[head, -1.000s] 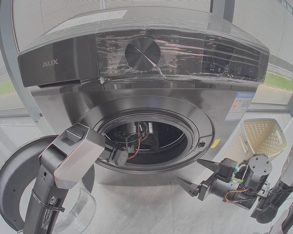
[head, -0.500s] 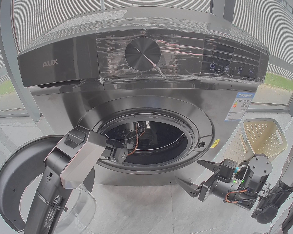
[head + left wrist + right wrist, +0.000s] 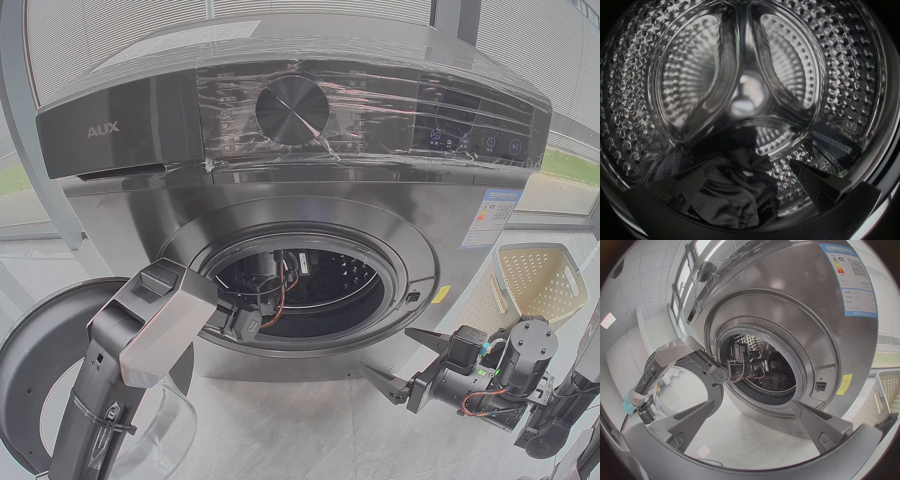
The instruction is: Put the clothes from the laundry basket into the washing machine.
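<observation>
Locate the clothes [image 3: 731, 193]: a dark crumpled garment lies on the floor of the drum [image 3: 850, 62], below and just beyond the jaws of the left gripper [image 3: 751, 164]. You will see these jaws spread wide, with nothing pinched between them. Whether a fingertip touches the cloth cannot be told. The left gripper is inside the opening of the washing machine [image 3: 350, 206].

Note the right gripper [image 3: 385, 350] outside the machine, low in front of its lower right corner. Its jaws are also spread wide and hold nothing, and they face the opening.

The door [image 3: 37, 350] stands swung open, well apart from the right jaws and beside the left arm. The laundry basket [image 3: 537, 275] leans beside the machine, behind the right gripper.
</observation>
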Motion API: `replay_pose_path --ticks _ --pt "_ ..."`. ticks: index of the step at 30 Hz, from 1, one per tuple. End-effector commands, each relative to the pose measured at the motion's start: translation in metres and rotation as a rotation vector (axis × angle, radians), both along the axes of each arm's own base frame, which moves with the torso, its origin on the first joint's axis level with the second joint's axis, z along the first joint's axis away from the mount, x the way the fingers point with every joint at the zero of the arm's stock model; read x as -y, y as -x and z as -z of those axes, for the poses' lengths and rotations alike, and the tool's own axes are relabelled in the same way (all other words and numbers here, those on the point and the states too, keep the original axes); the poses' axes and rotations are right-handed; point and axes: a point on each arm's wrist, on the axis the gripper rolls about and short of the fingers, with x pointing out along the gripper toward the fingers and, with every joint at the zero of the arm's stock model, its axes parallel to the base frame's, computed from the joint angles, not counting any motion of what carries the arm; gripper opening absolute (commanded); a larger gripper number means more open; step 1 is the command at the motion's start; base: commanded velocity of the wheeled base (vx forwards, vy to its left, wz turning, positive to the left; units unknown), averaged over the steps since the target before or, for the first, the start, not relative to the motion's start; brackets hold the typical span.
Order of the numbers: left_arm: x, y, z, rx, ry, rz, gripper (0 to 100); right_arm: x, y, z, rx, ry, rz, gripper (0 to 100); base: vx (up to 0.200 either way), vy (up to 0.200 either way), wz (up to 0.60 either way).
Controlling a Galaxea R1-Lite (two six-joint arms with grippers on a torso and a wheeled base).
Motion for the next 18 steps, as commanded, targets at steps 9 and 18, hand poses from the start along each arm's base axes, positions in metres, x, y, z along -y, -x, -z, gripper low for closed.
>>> replay_pose_path --ticks 9,18 --pt "0.023 0.114 -0.006 -0.179 -0.111 0.169 100 0.002 0.001 -0.004 0.013 -0.010 0.004 100 0.000 0.000 0.00" --pt "0.018 0.177 -0.003 -0.219 -0.129 0.262 100 0.004 0.002 -0.003 0.007 -0.004 0.007 100 0.000 0.000 0.00"
